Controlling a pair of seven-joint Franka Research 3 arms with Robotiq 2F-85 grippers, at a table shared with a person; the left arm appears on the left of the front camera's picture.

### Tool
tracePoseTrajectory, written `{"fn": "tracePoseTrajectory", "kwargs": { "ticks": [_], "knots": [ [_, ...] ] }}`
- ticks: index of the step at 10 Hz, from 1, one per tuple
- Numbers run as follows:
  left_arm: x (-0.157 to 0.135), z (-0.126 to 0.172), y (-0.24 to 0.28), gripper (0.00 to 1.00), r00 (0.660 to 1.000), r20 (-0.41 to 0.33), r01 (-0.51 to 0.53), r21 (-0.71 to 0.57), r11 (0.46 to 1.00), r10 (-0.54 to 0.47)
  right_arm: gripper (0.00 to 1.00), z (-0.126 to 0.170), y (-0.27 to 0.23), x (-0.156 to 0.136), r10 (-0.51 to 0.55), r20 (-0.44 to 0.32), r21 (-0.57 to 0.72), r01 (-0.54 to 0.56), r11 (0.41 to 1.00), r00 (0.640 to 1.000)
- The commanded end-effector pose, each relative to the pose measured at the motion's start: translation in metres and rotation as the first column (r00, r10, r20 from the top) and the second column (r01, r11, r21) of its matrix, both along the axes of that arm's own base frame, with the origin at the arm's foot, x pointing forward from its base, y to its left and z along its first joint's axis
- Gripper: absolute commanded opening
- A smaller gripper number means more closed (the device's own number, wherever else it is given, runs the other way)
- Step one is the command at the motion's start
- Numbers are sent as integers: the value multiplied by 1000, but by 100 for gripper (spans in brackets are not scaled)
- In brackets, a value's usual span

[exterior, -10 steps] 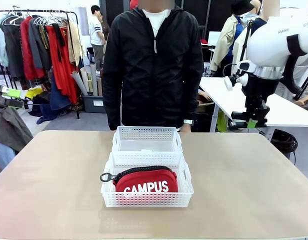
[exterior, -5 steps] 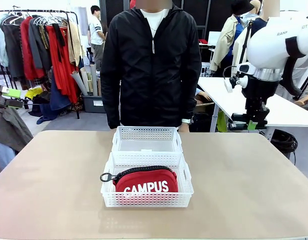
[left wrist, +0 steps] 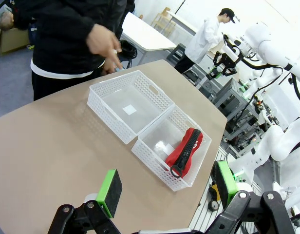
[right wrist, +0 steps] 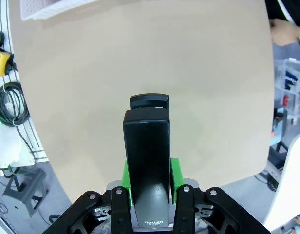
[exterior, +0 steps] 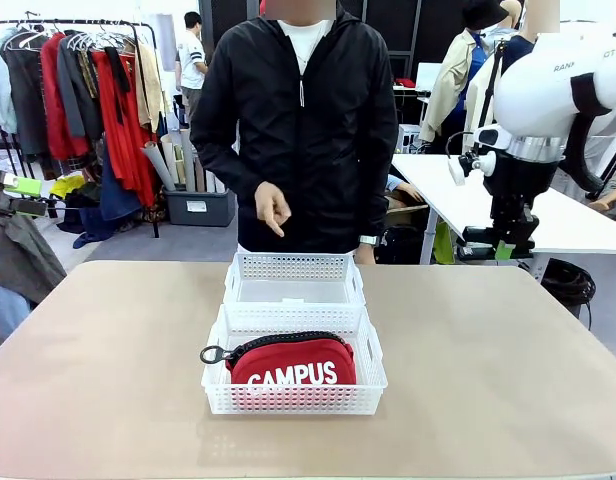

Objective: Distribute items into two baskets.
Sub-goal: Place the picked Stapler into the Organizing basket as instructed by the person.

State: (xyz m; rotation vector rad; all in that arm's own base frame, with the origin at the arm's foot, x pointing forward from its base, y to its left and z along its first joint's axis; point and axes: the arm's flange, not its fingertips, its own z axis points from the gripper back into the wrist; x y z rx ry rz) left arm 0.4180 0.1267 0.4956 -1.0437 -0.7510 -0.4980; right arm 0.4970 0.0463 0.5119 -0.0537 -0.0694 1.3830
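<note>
Right pincer [right wrist: 148, 183] clamped the black stapler [right wrist: 146, 165] above the bench [exterior: 108, 360]; left pincer [left wrist: 164, 187] stood released. Red CAMPUS pouch [exterior: 293, 368] lay in near basket [exterior: 373, 385]; far basket [exterior: 293, 268] adjoined at mid-bench.

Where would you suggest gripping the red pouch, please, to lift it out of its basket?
Grip the red pouch across its zipped top edge, coming straight down from above. It stands on edge in the near basket, zipper up, so that ridge is the narrow part exposed; the lattice walls block any approach from the side.

White plastic lattice baskets [exterior: 293, 290]; red cloth pouch [exterior: 293, 365]; glossy black stapler [right wrist: 146, 156].
</note>
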Motion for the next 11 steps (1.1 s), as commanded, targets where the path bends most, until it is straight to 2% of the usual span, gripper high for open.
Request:
{"fn": "tracePoseTrajectory", "kwargs": {
  "ticks": [1,11],
  "knots": [
    [-1,1,0,100,1000,4,-3,-2,1000,3,0,2,2,0,-20,9,1,20,1000,1000],
    [-1,1,0,100,1000,4,-3,-2,1000,3,0,2,2,0,-20,9,1,20,1000,1000]
  ]
}}
